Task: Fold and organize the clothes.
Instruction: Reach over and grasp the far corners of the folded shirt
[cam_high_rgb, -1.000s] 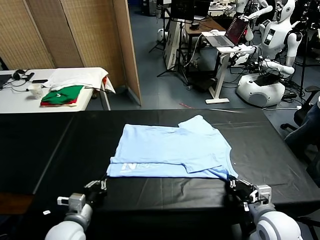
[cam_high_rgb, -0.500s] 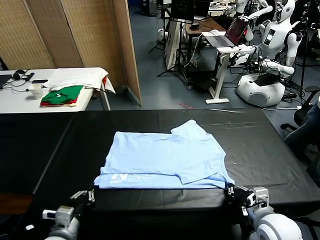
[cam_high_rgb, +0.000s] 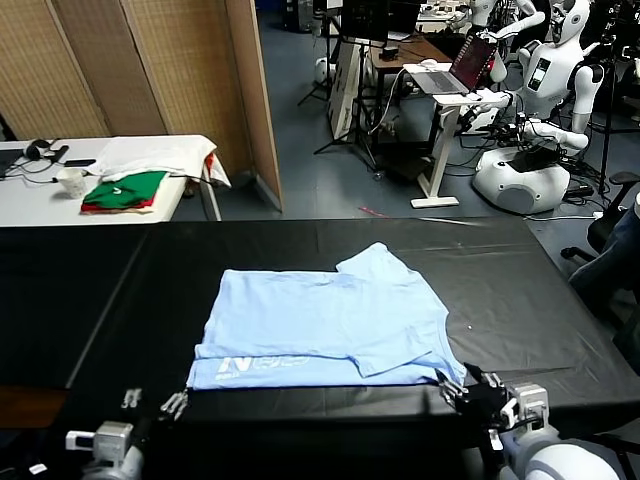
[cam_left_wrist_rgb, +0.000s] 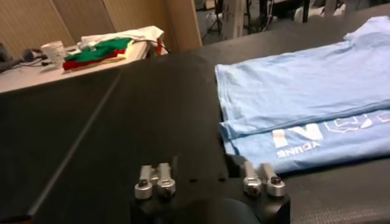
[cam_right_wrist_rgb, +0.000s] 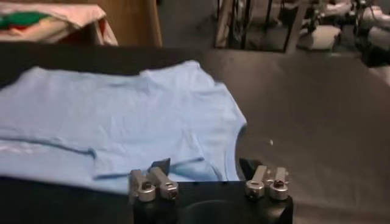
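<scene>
The pale blue T-shirt (cam_high_rgb: 325, 325) lies flat on the black surface (cam_high_rgb: 120, 290), just beyond both end effectors, and it looks partly folded. A layer is doubled over along the edge nearest the robot, the band with white lettering (cam_left_wrist_rgb: 317, 134) shows upside down in the left wrist view, and one sleeve (cam_high_rgb: 375, 262) is turned in across the body on the near right side. Judged from this, a first fold is done, while the narrower folds and the final tidy placement are not yet made.

The left end effector (cam_high_rgb: 150, 405) sits at the surface's near edge, just short of the shirt's lettered corner, its fingers spread wide with nothing between them. The right end effector (cam_high_rgb: 478, 385) is at the opposite near corner, touching or almost touching the hem; its fingers also stand wide apart in the right wrist view, and no cloth is pinched in them. Both appear to have let the garment go.

Beyond the shirt, the black covering stretches away bare to its far edge. Farther off past the left end effector stands a white side table (cam_high_rgb: 40, 200) carrying green-and-red folded garments (cam_high_rgb: 125, 190), a white cloth (cam_high_rgb: 155, 152) and a cup (cam_high_rgb: 70, 180), with woven screens (cam_high_rgb: 110, 70) behind. Well beyond the right end effector are a laptop on a stand (cam_high_rgb: 455, 70) and a white humanoid robot (cam_high_rgb: 545, 100) on the grey floor.
</scene>
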